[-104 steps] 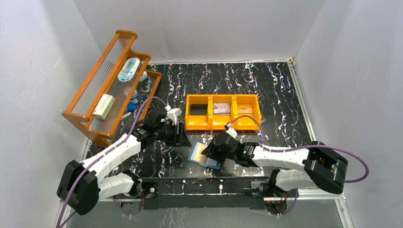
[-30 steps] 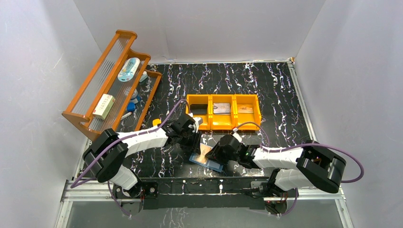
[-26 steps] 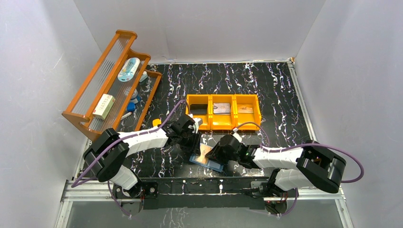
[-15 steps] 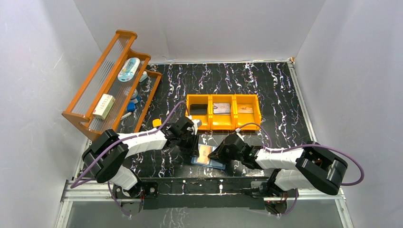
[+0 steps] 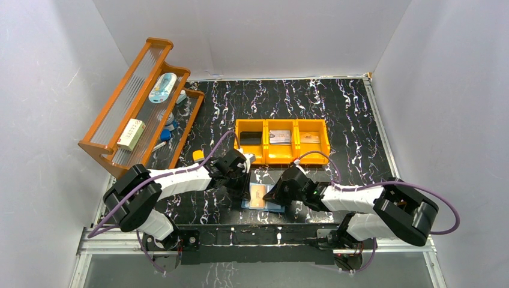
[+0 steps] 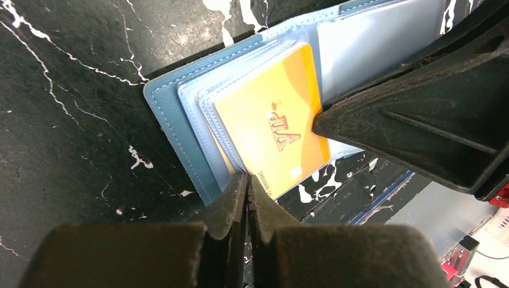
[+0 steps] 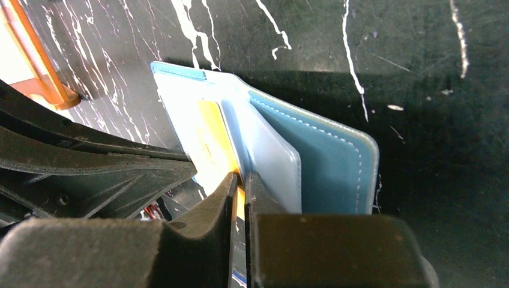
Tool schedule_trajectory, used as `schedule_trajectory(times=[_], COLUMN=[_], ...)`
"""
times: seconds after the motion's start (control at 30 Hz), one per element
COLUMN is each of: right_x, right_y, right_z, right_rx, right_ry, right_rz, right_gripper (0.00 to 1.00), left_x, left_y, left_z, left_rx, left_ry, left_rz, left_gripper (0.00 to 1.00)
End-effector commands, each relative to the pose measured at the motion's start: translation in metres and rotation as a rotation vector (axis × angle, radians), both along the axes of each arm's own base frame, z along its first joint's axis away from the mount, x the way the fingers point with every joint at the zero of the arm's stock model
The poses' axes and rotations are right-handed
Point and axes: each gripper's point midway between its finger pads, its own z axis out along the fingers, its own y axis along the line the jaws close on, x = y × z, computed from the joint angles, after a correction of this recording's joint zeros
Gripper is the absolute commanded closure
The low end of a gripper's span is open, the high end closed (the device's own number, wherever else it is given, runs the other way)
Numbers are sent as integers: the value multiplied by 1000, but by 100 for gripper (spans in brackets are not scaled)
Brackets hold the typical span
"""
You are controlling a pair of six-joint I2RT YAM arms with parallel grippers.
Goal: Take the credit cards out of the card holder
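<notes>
The holder (image 6: pixel 165 114) lies open on the tabletop (image 5: pixel 336 108), with an orange card (image 6: pixel 273 126) tucked inside. The right pincer (image 7: pixel 240 180) is clenched on the card's edge, and the left pincer (image 6: pixel 247 180) is clenched at the holder's rim. The card is likely light, stiff and slick: pinch its bare edge and pin the floppy holder.

credit card (image 6: pixel 273 129) in card holder (image 6: pixel 174 117), bin (image 5: pixel 282 159) behind it, rack (image 5: pixel 101 152) far left
</notes>
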Motion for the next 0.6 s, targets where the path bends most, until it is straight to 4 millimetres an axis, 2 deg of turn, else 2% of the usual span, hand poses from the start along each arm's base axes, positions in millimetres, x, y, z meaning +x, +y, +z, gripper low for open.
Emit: schedule_trajectory(times=[0.0, 0.07, 0.17, 0.27, 0.37, 0.47, 0.57], right_x=[4, 4, 2, 2, 4, 5, 5], right_y=[0, -6, -11, -9, -4, 4, 5], right_z=[14, 14, 14, 18, 21, 23, 15], right_rx=[-3, -9, -8, 11, 24, 38, 9], right_ry=[-52, -55, -52, -55, -61, -64, -39], right_rz=[19, 8, 3, 9, 23, 46, 52], right_gripper=[100, 100, 93, 78, 70, 69, 66], left_x=[-19, -18, -18, -18, -19, -18, -18], left_y=[13, 16, 18, 18, 15, 14, 13], left_z=[-12, -14, -16, -16, -15, -15, -14], left_rx=[65, 80, 93, 93, 87, 84, 82], left_ry=[44, 41, 41, 43, 47, 48, 48], left_rz=[-21, -12, -9, -10, -20, -27, -30], left_gripper=[100, 100, 100, 100, 100, 100, 100])
